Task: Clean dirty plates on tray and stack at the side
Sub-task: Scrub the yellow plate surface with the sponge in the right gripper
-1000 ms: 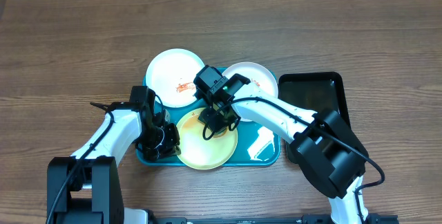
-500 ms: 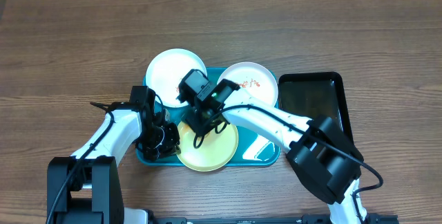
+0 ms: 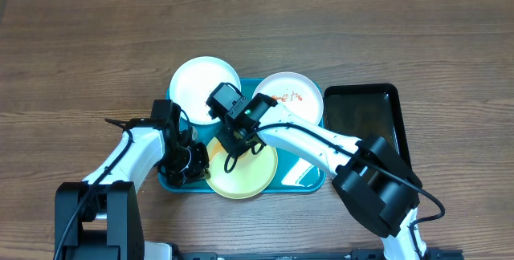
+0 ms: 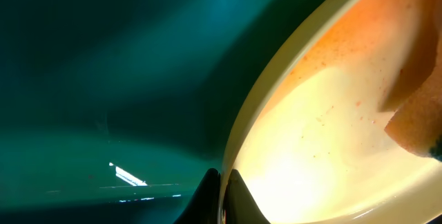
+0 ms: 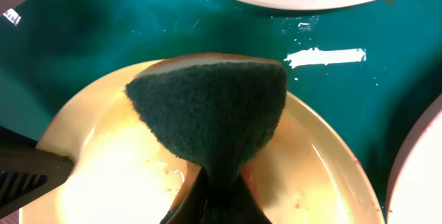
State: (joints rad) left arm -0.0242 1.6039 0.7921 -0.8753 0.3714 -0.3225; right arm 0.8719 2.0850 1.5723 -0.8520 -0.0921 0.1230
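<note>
Tray [image 3: 305, 178]: glossy teal, rounded corners, raised rim, at the middle of the table's [image 3: 80, 43] near edge.

Pale yellow plate [image 3: 245, 176]: round, shallow and smooth, lying on the tray's near half with fine orange-red specks on its surface.

Left end effector [image 4: 222, 200]: fingers pinched on this plate's rim at its left side.

Right end effector [image 5: 217, 200]: clamped on a sponge [image 5: 207, 113] whose coarse dark green scouring face lies over the plate's interior.

Left white plate [image 3: 197, 87]: overhangs the tray's far rim.

Right white plate [image 3: 299, 90]: in the tray's far right corner, with orange-red smears.

A narrow black tray [image 3: 365, 119] lies just beside the teal rim on the right. Bare wood-grain table extends toward the left and far edges.
</note>
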